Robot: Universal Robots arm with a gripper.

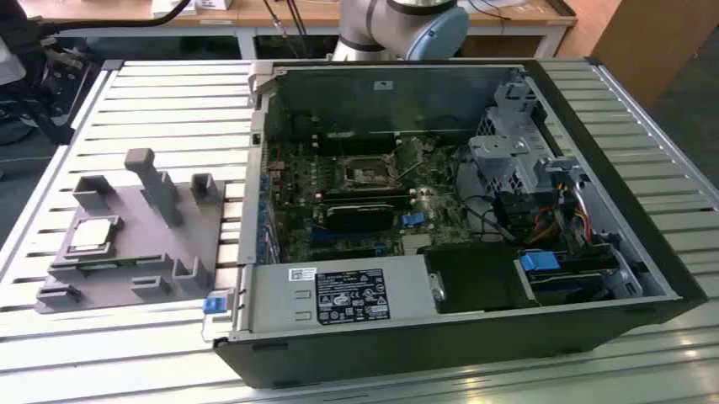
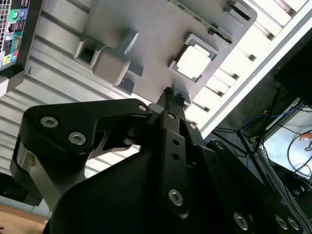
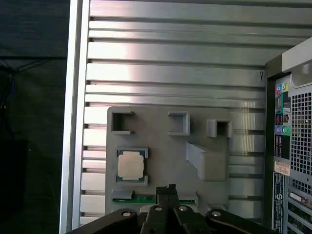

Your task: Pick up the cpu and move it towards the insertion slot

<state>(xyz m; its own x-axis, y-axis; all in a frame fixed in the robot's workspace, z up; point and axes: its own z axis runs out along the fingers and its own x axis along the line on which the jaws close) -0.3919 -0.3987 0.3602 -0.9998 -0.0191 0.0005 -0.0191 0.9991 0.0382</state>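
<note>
The cpu (image 1: 93, 234) is a flat silver square lying in a pocket of the grey fixture block (image 1: 135, 244), on the slatted table at the exterior view's left. Both wrist views look down on the cpu (image 3: 130, 165) (image 2: 194, 63) from well above. My gripper (image 3: 168, 188) (image 2: 171, 93) hangs over the fixture a short way beside the chip, its black fingers shut together with nothing between them. The insertion slot (image 1: 365, 174) is a square black socket with a silver frame on the motherboard inside the open computer case.
The open computer case (image 1: 450, 252) fills the middle of the table; its rear panel (image 3: 292, 146) stands close to the fixture. Grey posts (image 1: 151, 181) rise from the fixture. A green strip (image 3: 146, 199) lies in it. The table's edge (image 3: 78, 122) drops off beyond.
</note>
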